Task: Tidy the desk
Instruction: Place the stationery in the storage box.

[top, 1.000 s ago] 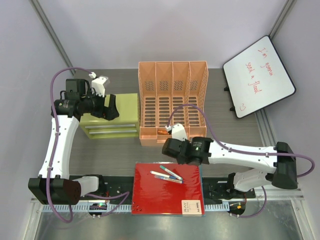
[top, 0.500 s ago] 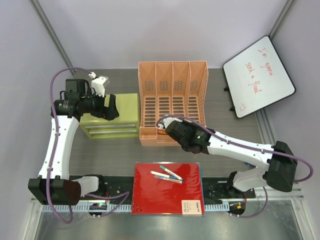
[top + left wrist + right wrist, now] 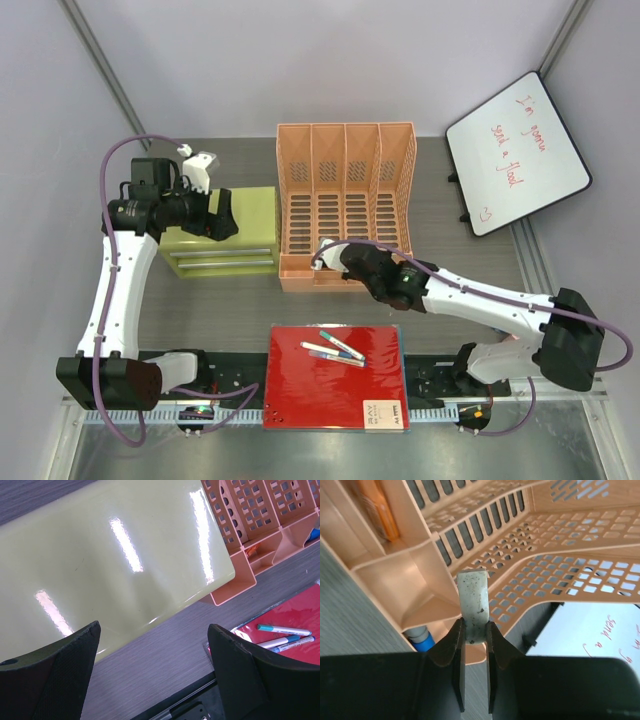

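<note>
Our right hand pinches a grubby white flat block at the orange plastic mesh rack; we should next lower it in and release.

Right wrist view: right gripper fingers covering lower end of white strip; can't tell what strip is. Orange item running off top edge. Blue object sitting half hidden behind orange rack front lip.
Left wrist view: bottom edge cutting off left gripper fingers; right edge cutting red folder; green cabinet running out top and left.
Top view: right arm covering own fingertips; folder label too small to read.
</note>
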{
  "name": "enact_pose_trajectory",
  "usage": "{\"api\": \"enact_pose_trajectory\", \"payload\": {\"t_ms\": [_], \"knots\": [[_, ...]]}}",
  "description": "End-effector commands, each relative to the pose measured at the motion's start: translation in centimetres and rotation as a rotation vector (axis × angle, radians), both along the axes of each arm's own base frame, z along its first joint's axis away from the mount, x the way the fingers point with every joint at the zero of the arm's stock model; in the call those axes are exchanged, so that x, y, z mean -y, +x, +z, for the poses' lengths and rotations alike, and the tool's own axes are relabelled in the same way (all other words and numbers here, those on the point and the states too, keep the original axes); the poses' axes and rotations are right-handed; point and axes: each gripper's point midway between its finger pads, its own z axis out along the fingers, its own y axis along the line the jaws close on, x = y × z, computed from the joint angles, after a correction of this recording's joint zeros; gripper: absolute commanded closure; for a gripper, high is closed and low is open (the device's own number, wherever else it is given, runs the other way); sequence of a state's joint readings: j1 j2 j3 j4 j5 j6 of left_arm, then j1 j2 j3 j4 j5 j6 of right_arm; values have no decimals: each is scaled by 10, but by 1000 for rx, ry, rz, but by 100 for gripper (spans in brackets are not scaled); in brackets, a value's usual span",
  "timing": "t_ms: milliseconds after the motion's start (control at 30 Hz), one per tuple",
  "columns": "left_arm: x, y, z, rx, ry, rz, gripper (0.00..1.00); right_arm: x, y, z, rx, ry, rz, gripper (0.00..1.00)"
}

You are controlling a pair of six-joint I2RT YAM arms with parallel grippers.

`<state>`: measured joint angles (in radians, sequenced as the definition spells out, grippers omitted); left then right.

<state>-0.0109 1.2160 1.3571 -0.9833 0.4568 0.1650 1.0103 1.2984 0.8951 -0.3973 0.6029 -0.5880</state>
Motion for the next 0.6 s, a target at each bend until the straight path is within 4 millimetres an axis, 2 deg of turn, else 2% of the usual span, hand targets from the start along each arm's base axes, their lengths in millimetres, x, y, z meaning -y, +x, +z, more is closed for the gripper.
{"api": "enact_pose_trajectory", "payload": {"t_ms": [0, 233, 433, 567], "knots": [[0, 10, 16, 68, -9, -1, 12, -21, -12, 16, -50, 156, 78, 99], [0, 12, 18, 70, -13, 1, 12, -32, -28, 2, -153, 178, 159, 99], [0, 10, 18, 68, -12, 4, 12, -26, -27, -20, -176, 107, 141, 99], [0, 10, 17, 66, -11, -1, 12, -22, -24, -27, -178, 86, 134, 99]]}}
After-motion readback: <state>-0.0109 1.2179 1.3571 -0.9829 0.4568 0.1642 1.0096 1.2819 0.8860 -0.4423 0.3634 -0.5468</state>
